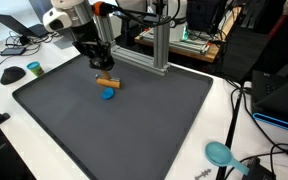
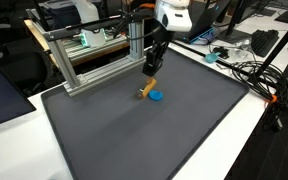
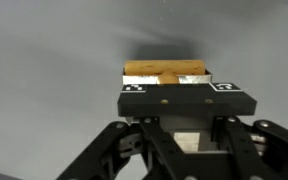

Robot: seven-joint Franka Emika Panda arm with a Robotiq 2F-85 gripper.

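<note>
A short wooden roller [image 1: 107, 81] [image 2: 145, 91] hangs just above the dark grey mat [image 1: 134, 135] [image 2: 134, 140], near its far side. My gripper [image 1: 102, 70] [image 2: 150, 74] comes down on it from above, and its jaws are shut on the roller. In the wrist view the roller [image 3: 164, 70] shows as a tan bar just past the black marked fingertips of the gripper [image 3: 182, 97], with its shadow on the mat beyond. A small blue round piece [image 1: 108, 95] [image 2: 156, 97] lies on the mat right next to the roller, apart from the fingers.
An aluminium frame [image 1: 149, 50] [image 2: 94, 60] stands along the mat's far edge, close behind the gripper. A teal tool [image 1: 219, 153] and cables [image 2: 254, 75] lie on the white table beside the mat. A dark mouse [image 1: 34, 68] sits off one corner.
</note>
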